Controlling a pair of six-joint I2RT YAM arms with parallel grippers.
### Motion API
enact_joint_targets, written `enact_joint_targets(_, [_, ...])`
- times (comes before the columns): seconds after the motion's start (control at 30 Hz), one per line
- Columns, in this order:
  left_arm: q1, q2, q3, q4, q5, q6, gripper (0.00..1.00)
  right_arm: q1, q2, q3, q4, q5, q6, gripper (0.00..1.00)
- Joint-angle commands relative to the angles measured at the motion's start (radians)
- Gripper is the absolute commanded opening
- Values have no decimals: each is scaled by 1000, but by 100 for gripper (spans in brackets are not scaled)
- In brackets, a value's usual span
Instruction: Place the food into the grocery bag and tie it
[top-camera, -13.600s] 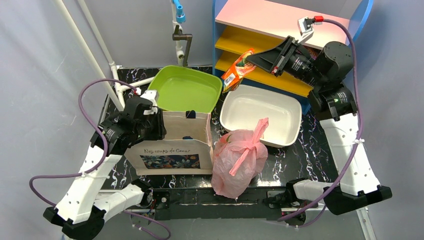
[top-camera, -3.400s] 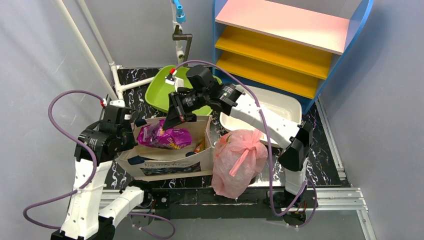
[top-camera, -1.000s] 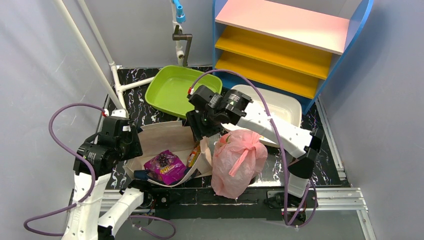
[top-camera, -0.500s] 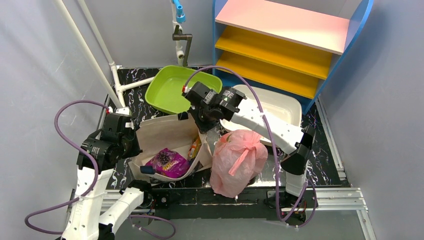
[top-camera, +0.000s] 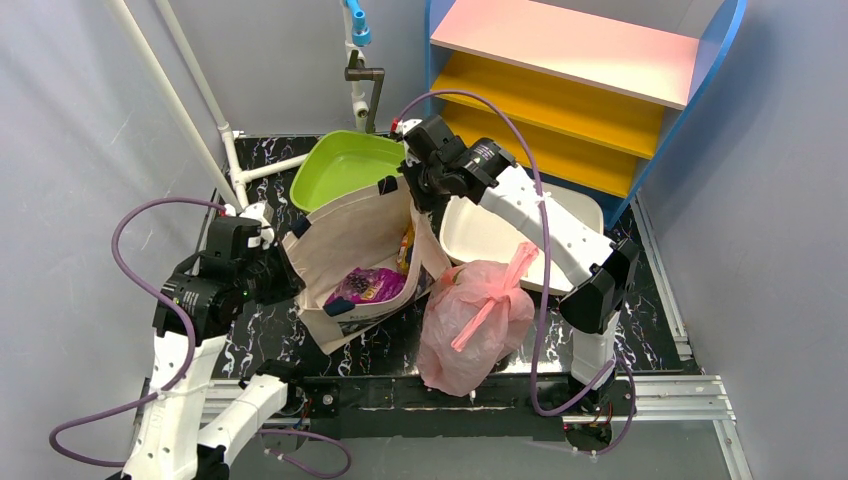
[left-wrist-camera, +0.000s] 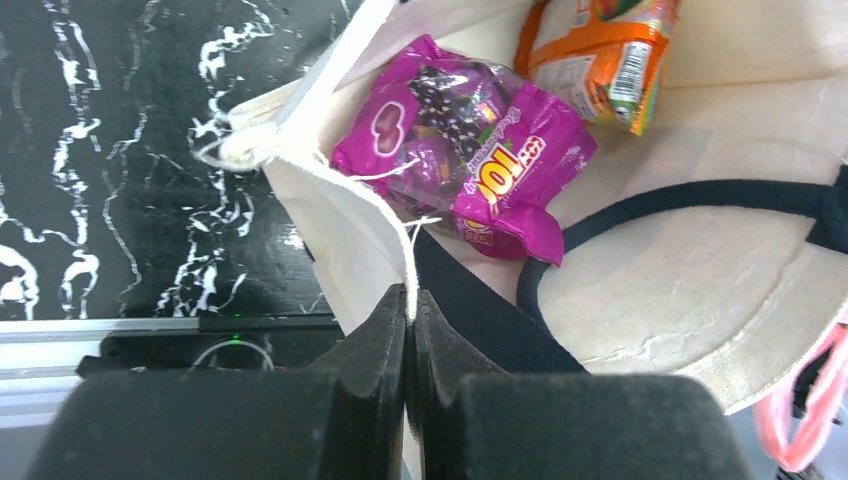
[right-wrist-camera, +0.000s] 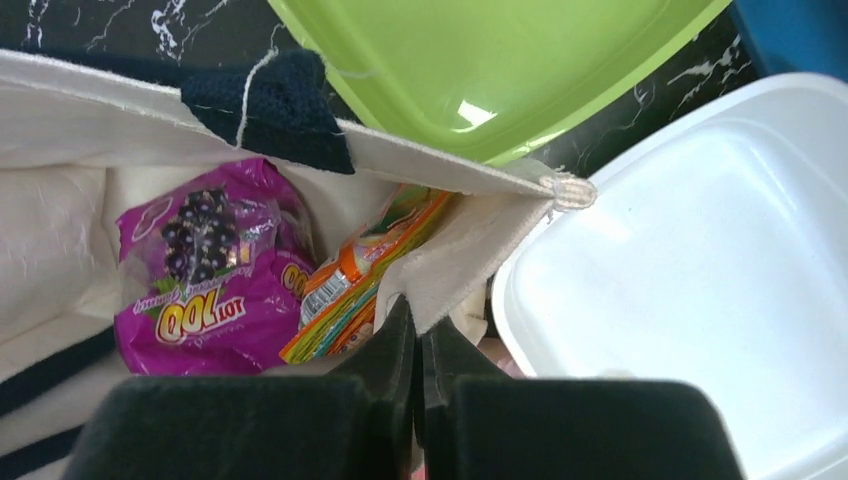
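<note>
pink grocery bag (top-camera: 470, 325): knotted, near edge of tabletop (top-camera: 385, 350). left gripper (left-wrist-camera: 409, 297), right gripper (right-wrist-camera: 415, 312): each clamping canvas tote (top-camera: 350, 235) rim.

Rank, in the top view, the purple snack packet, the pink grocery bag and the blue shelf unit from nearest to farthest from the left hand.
From the left hand, shut on the canvas tote's rim:
1. The purple snack packet, inside the tote.
2. The pink grocery bag, right of the tote.
3. The blue shelf unit, far right corner.
</note>
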Motion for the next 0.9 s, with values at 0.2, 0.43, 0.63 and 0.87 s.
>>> enact_joint_targets(0.2, [6, -18, 25, 23, 94, -52, 19, -25, -89, 50, 101, 32, -64, 45])
enact_joint_targets(0.43, [6, -19, 70, -24, 94, -39, 66, -25, -243, -1, -23, 61, 32, 64])
enact_joint_targets(0.63, [5, 9, 137, -49, 99, 24, 87, -25, -408, -104, -156, 79, 166, 75])
enact_joint_targets(0.87, [4, 42, 250, 23, 224, 146, 90, -25, -600, -282, -340, 76, 412, 82])
